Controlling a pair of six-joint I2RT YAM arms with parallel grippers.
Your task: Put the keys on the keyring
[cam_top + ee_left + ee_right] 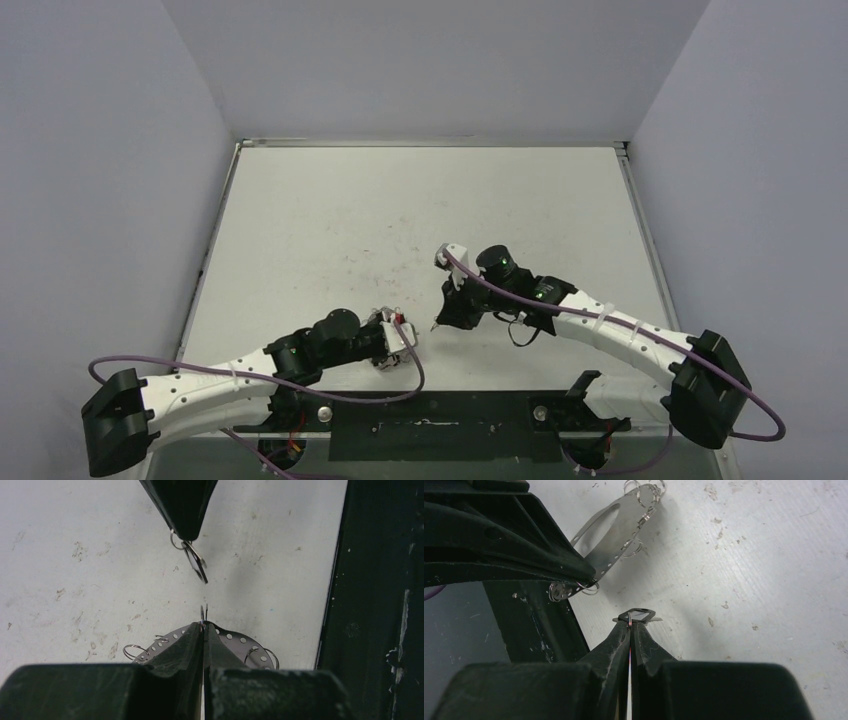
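While the left gripper point(203, 625) is clamping fully closed on the perforated keyring point(626, 522) to steady it, the right gripper point(630, 624), pinched tight on the keys point(197, 566), is hovering just beside the keyring, not touching it, probably aligning for threading.

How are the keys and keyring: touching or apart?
Apart. Left wrist view shows a gap between the keys in the right gripper and the keyring in the left gripper.

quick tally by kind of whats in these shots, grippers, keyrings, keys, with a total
grippers: 2, left gripper and right gripper
keyring: 1, in the left gripper
keys: 1, in the right gripper
total: 4; the tiny rings on the keyring are too bunched to count
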